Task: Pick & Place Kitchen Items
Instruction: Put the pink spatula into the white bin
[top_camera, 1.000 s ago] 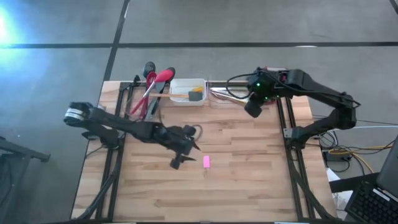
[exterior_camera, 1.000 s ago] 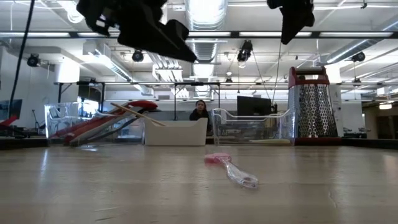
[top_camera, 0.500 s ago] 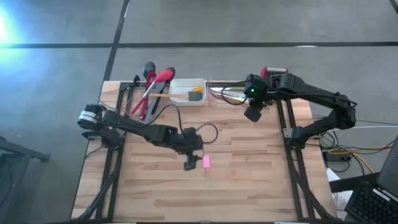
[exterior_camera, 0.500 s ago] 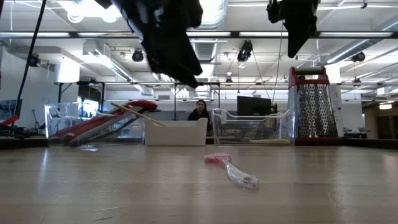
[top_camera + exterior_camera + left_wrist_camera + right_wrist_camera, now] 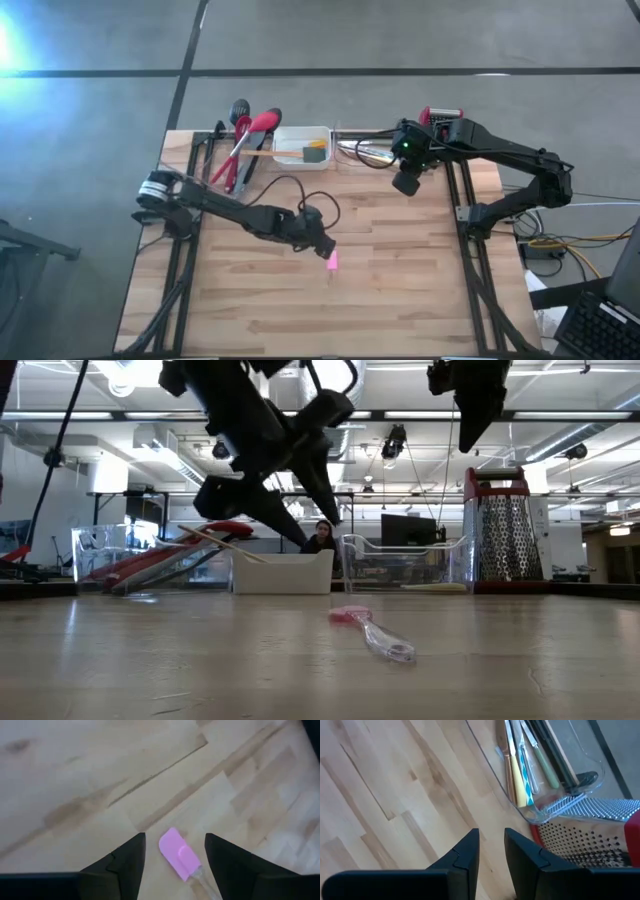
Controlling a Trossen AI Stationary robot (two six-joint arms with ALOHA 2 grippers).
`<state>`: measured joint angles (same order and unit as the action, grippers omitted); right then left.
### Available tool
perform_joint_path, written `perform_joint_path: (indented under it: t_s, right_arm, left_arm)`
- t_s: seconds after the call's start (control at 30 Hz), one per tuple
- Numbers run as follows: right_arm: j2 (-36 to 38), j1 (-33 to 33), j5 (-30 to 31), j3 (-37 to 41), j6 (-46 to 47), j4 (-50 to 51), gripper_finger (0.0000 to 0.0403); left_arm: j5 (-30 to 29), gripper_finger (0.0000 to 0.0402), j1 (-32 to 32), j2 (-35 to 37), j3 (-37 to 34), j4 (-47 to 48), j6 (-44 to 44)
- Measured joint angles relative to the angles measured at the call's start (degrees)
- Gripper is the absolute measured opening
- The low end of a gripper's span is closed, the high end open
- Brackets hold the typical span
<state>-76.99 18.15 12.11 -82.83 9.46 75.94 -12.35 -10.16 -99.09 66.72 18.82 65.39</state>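
The left hand (image 5: 172,857) hangs above the wooden surface (image 5: 400,270), its fingers spread wide and holding nothing; between them lies a pink spatula (image 5: 180,854) with a clear handle, flat on the surface near its middle. In the low view the left hand (image 5: 315,525) is clear of the spatula (image 5: 365,625). The right hand (image 5: 405,185) hovers near the surface's far edge, beside a clear bin of knives (image 5: 525,757) and a metal grater (image 5: 590,827), fingers slightly parted and empty.
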Motion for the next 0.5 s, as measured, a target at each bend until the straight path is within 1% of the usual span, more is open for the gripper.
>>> perform_joint_path:
  t_s: [0.13, 0.2, 0.3, 0.4, 0.5]
  right_arm:
    - [0.00, 0.00, 0.01, 0.02, -2.06, 0.00, 0.0084]
    - [0.00, 0.00, 0.01, 0.02, -3.17, 0.04, 0.0082]
    - [0.00, 0.00, 0.02, 0.02, -3.96, 0.11, 0.0084]
    - [0.00, 0.00, 0.03, 0.02, -4.12, 0.11, 0.0089]
    - [0.00, 0.00, 0.03, 0.02, -4.14, 0.11, 0.0094]
  left_arm:
    - [4.44, 0.0191, -0.32, -3.64, 0.00, -3.60, 3.25]
    - [6.24, 0.0184, -0.57, -5.48, 1.22, -3.82, 3.99]
    - [7.45, 0.0175, -0.82, -8.00, 4.34, -2.57, 4.69]
    - [7.54, 0.0169, -1.09, -10.24, 8.71, 3.48, 4.21]
    - [7.45, 0.0165, -1.17, -12.73, 13.21, 12.84, 4.20]
